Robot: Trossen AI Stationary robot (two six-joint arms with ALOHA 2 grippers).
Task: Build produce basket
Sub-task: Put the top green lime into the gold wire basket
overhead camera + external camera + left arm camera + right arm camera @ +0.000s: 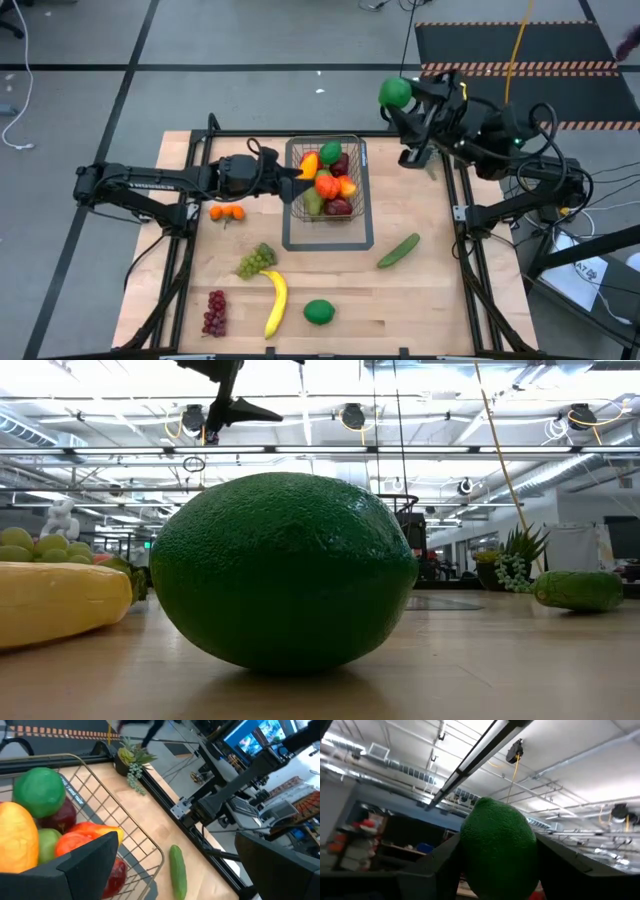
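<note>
With the left gripper [292, 180] spread wide at the left rim of the wire basket [364, 190] of fruit at mid-table, the right gripper [400, 103], pinching a lime [394, 92] above the far-right edge, should swing left over the basket before releasing.

pebbly matt lime [283, 570], pale wood table [430, 290] — wire-metal basket [361, 190]

basket [328, 240] top: blocked by the left gripper [292, 184], held wide open at its left rim | right gripper [402, 100]: raised beyond the table's far right corner, clamped on a lime [394, 92] | bare table [430, 285] was left near the cucumber [398, 250]
</note>
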